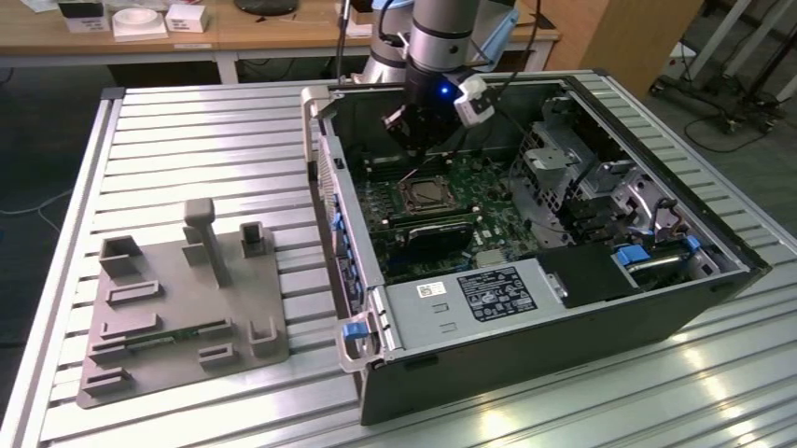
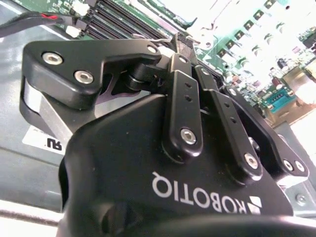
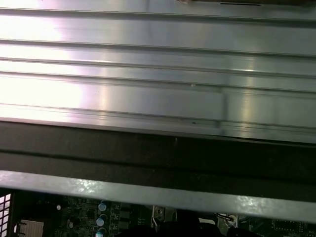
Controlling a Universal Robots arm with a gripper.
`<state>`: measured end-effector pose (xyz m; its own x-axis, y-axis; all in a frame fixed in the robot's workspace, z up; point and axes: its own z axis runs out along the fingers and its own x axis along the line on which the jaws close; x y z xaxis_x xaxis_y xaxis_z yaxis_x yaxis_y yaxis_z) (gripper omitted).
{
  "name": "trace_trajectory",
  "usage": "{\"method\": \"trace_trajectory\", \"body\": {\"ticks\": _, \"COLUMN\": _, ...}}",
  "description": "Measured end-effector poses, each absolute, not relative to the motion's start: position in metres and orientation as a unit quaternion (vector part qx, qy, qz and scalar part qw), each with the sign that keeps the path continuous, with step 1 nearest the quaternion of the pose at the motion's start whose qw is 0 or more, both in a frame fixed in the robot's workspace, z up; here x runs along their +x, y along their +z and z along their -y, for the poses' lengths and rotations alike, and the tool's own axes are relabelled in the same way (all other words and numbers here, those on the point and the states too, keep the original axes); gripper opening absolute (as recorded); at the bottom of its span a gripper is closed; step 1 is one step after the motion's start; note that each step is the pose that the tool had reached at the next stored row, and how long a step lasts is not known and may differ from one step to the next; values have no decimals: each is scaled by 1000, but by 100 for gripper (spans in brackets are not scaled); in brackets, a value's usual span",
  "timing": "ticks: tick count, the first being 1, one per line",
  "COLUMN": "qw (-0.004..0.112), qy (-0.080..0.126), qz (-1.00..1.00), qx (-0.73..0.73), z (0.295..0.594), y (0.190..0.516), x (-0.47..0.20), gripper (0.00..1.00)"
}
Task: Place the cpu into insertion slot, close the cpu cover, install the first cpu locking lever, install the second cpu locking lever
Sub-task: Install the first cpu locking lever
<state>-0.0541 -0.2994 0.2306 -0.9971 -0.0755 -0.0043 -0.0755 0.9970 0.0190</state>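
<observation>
In the exterior view the insertion slot [image 1: 427,194] sits on the green motherboard [image 1: 480,219] inside an open computer case. A silvery square frame, which looks like the cpu cover, lies flat around its grey centre. I cannot tell whether that centre is the cpu. My gripper [image 1: 421,142] hangs inside the case just above the slot's far side. In the second wrist view the black fingers [image 2: 183,94] meet at their tips, so the gripper [image 2: 181,42] reads as shut, close over a glaring silvery patch of the board. I see nothing held between them.
The case [image 1: 524,336] lies open on a slatted aluminium table [image 1: 200,140], with drive cages on the exterior view's right and a white-labelled grey box [image 1: 496,294] in front. Long black memory slots [image 2: 118,19] run beside the socket. A grey fixture plate [image 1: 174,308] rests left of the case.
</observation>
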Motion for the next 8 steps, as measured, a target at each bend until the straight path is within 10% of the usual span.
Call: {"method": "trace_trajectory", "body": {"ticks": 8, "qw": 2, "qy": 10, "qz": -1000, "qx": -30, "z": 299, "y": 227, "x": -53, "gripper": 10}}
